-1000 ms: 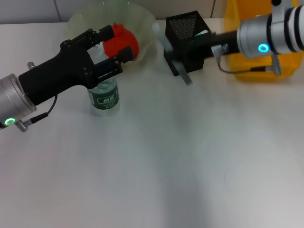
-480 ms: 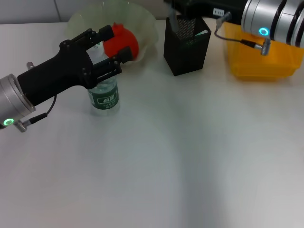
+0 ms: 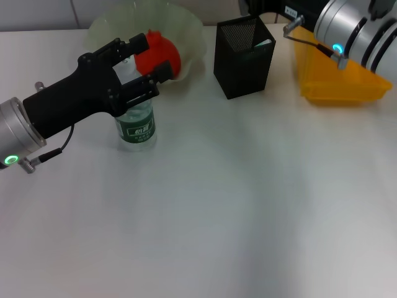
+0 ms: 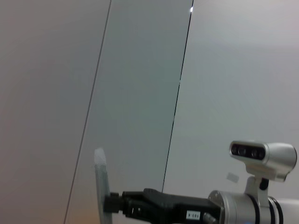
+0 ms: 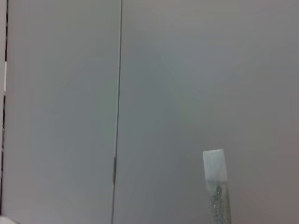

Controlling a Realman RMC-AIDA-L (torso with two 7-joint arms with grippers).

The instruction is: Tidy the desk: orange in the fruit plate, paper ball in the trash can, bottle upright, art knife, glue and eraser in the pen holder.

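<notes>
The small clear plastic bottle with a green label (image 3: 136, 126) stands upright on the white desk (image 3: 217, 205). The black left gripper (image 3: 144, 65) is held above the bottle. Its fingers look spread wide, and I cannot tell if they touch the bottle.

Just behind the bottle is the pale green wavy fruit plate (image 3: 186, 28). A round orange-red fruit (image 3: 161, 54) lies in it. The black mesh pen holder (image 3: 244, 56) stands near the plate, with something pale poking out inside it. Beside it is the yellow plastic trash can (image 3: 338, 77), which looks tipped.

The right arm (image 3: 347, 28) is up high at the back, over the pen holder and the trash can. In the left wrist view, the right gripper (image 4: 103, 205) holds a thin grey art knife (image 4: 100, 184), shut tight on it.

The knife looks stiff, thin and light, and maybe sharp. It is best held by its flat sides, low on the handle. It should go into the pen holder slowly and straight down so it does not catch on the mesh.
</notes>
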